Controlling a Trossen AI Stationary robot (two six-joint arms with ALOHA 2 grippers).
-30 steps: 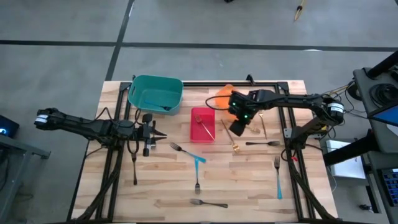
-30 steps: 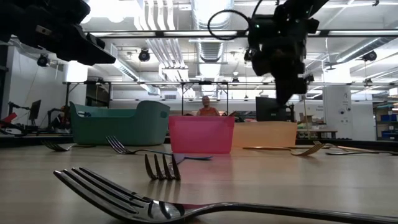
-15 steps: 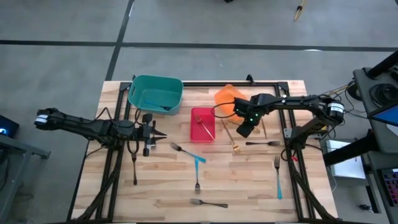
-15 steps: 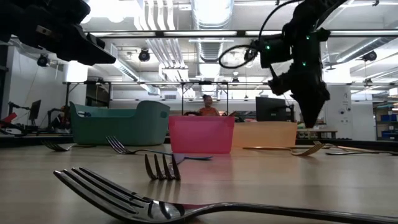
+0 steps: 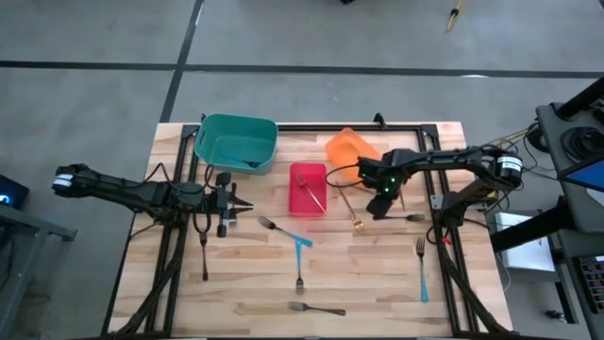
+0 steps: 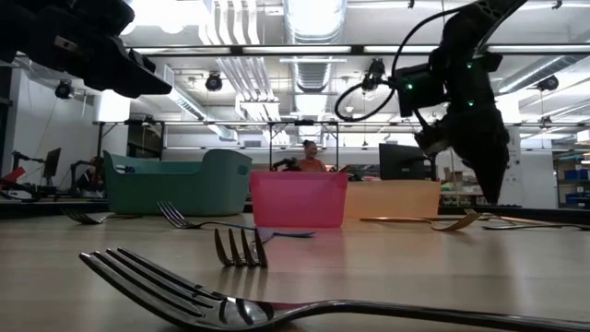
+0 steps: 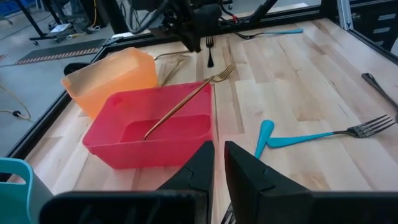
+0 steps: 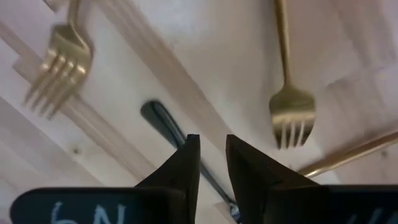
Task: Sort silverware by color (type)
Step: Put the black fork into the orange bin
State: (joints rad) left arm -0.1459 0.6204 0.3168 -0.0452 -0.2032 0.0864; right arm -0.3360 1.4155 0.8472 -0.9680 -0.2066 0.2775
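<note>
1. The dark-handled fork (image 5: pixel 400 218) lies flat on the counter (image 5: pixel 255 283) at right of centre in the high view, its long axis running left to right across the frame, handle end toward the right end effector (image 5: pixel 381 210).
2. In the right wrist view the same dark handle (image 8: pixel 163 124) passes directly under the gap between the two fingers (image 8: pixel 184 163), touching neither.
3. That end effector hangs just above it with a narrow gap between its fingers, pinching nothing.
4. Two gold forks (image 8: pixel 291 106) lie just beside.
5. The left end effector (image 5: pixel 243 205), pressed together and empty, waits at centre-left, well apart.
</note>
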